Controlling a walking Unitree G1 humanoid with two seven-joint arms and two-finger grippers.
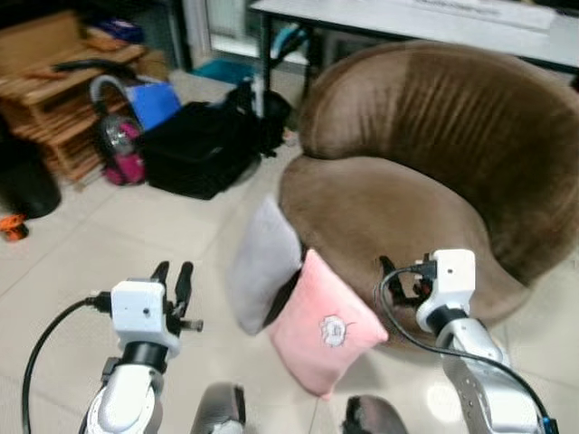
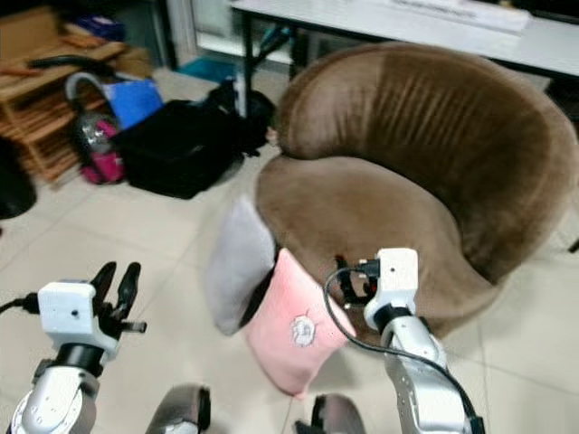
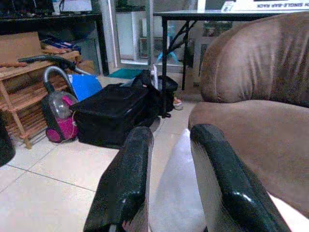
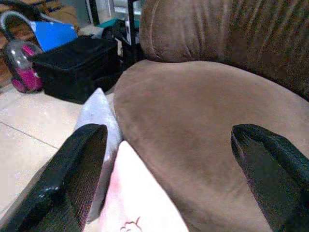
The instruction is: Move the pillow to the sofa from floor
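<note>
Pink pillow (image 1: 324,327) stands tilted on the tiled floor (image 1: 109,244), leaning on the sofa (image 1: 425,163) front, with a grey pillow (image 1: 262,262) just beside it on its left. From the head, the left claw (image 1: 172,276) hovers over the floor, left of the grey pillow; the right claw (image 1: 398,278) hangs over the sofa seat edge. Left wrist: its fingers (image 3: 128,179) are slightly spread, empty, aimed at the grey pillow. Right wrist: fingers (image 4: 72,179) spread wide, empty, above the pink pillow and seat.
</note>
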